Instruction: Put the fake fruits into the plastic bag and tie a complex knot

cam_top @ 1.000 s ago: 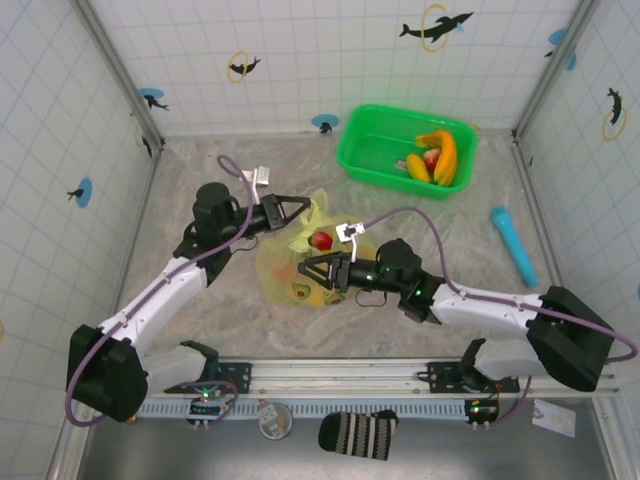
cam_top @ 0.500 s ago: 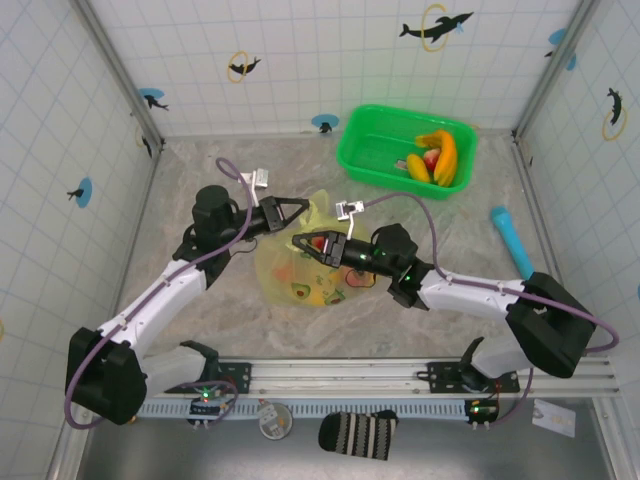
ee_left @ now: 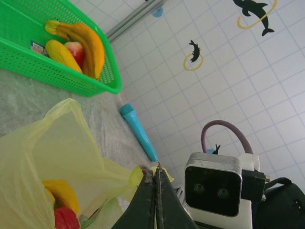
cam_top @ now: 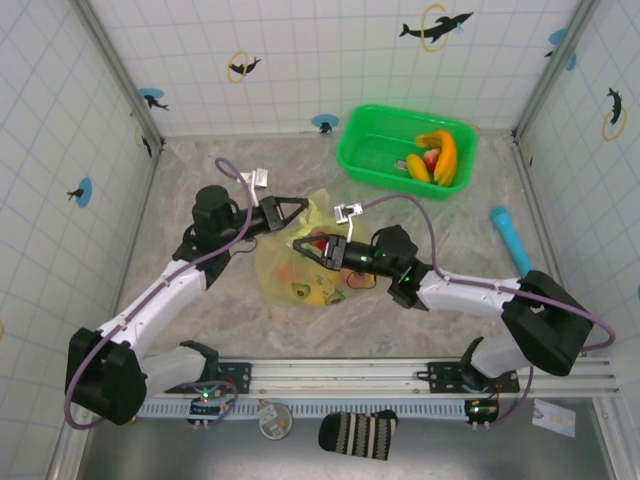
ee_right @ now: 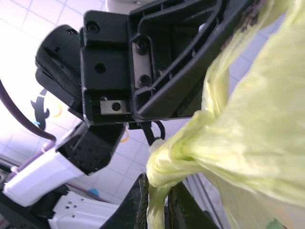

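So the plastic bag [cam_top: 292, 275] sits on the table [cam_top: 200, 190] about mid-way between the two arms, and both claws have a piece of it. The left gripper [cam_top: 303, 207] has its fingers pressed tight together on a thin strip of the bag's top edge, which is clear in the left wrist view [ee_left: 156, 191]. The right gripper [cam_top: 297, 243] is pinching a bunched, twisted bit of the bag right beside the left one. In its own camera [ee_right: 156, 202] the yellow-green film is scrunched into a tight wad just above the fingers, though I can't tell if that's a real knot. Some fake fruits [ee_left: 62, 195] show through the bag, one yellow and one red. More bananas [cam_top: 442, 155] are in the green basket [cam_top: 370, 150] at the back right, and a cyan cylinder [cam_top: 513, 243] lies off to the right.
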Controlling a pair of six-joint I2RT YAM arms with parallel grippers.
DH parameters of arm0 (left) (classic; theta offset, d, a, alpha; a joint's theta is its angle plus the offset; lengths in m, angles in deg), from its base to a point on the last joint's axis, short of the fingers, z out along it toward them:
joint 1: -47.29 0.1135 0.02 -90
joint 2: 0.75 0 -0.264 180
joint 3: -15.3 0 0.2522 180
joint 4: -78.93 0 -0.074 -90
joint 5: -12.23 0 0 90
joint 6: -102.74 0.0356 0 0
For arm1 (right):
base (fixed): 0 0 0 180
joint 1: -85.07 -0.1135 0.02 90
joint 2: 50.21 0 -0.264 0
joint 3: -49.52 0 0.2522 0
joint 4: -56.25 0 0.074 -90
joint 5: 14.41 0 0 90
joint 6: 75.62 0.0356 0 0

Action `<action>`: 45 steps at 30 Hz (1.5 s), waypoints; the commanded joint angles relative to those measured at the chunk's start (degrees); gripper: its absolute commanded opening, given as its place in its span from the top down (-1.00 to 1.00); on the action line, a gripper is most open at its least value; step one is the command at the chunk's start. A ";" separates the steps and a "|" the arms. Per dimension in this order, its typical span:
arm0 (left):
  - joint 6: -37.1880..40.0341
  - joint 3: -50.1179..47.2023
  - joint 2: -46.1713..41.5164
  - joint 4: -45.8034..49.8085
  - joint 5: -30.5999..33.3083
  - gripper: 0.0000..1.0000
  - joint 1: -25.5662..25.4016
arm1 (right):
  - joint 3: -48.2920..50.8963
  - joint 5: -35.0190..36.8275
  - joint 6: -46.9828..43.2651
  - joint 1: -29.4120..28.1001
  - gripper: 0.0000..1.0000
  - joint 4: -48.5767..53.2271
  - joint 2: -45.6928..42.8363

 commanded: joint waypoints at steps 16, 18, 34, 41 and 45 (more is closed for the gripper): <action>10.57 0.73 -3.78 4.14 18.64 1.00 -1.31 | 9.03 1.16 -8.91 2.62 1.00 17.19 -15.42; 10.79 -0.07 -3.19 3.73 20.61 1.00 -0.41 | 12.00 1.16 -9.10 3.19 1.00 19.45 -18.34; 14.55 -11.22 -3.82 5.29 31.56 1.00 4.95 | 30.40 11.88 -13.39 10.20 1.00 40.86 -37.80; 13.53 -13.87 -2.51 7.84 34.36 1.00 9.58 | 35.30 17.41 -12.77 10.34 1.00 45.27 -44.93; 12.47 -14.23 -1.92 8.47 34.97 1.00 10.85 | 35.45 18.81 -12.61 10.50 1.00 48.32 -45.53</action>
